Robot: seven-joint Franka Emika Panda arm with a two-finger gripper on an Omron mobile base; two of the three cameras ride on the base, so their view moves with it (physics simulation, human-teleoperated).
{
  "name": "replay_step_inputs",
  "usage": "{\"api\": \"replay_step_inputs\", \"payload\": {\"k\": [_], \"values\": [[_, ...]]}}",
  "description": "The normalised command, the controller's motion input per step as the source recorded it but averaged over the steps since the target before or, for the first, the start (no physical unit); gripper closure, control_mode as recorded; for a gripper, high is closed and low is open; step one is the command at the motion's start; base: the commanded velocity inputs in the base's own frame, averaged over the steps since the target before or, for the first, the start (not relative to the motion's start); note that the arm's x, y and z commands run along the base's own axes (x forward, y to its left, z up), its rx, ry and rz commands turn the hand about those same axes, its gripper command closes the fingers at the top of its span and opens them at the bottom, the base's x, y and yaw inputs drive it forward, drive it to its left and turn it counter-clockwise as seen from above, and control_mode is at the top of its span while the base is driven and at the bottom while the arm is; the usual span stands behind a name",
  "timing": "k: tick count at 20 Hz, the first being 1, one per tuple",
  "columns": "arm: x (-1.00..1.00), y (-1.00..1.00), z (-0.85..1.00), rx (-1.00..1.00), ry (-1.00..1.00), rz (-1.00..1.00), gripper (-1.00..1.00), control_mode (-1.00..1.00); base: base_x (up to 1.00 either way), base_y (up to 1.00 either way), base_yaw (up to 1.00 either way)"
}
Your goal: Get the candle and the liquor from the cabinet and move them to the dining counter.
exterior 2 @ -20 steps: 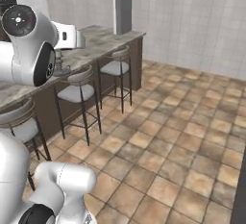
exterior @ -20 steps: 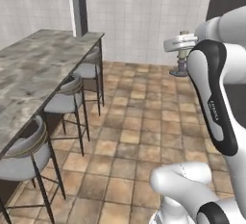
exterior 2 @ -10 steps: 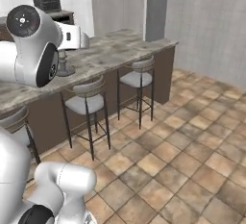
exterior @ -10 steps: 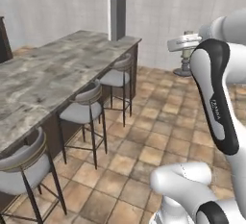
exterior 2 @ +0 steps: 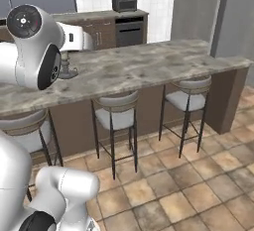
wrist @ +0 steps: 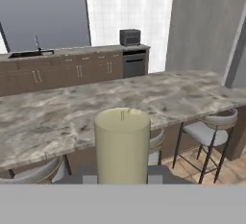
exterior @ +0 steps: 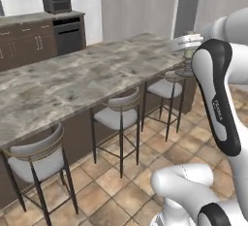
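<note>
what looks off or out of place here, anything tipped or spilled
Nothing stands out. The candle stands upright in the gripper, carried near the dining counter. The counter slab shows no spill, and the bar stools stand straight in their row beneath it.

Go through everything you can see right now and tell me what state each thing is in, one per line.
candle: upright, unlit, held in the pincer, above the floor short of the counter
dining counter: bare marble top, nothing set down yet
bar stools: three, tucked under the counter edge
</note>
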Motion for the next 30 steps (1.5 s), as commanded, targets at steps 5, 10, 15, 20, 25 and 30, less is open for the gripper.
{"api": "replay_step_inputs", "payload": {"k": [5, 10, 15, 20, 25, 30], "values": [[0.00, 0.00, 0.00, 0.00, 0.00, 0.00, 1.00, 1.00, 0.31, -0.78, 0.58], [0.00, 0.00, 0.00, 0.00, 0.00, 0.00, 1.00, 1.00, 0.37, -0.77, 0.55], [0.00, 0.00, 0.00, 0.00, 0.00, 0.00, 1.00, 1.00, 0.55, -0.44, 0.39], [0.00, 0.00, 0.00, 0.00, 0.00, 0.00, 1.00, 1.00, 0.58, -0.39, 0.37], [0.00, 0.00, 0.00, 0.00, 0.00, 0.00, 1.00, 1.00, 0.51, -0.36, 0.30], [0.00, 0.00, 0.00, 0.00, 0.00, 0.00, 1.00, 1.00, 0.60, -0.02, 0.01]]}}
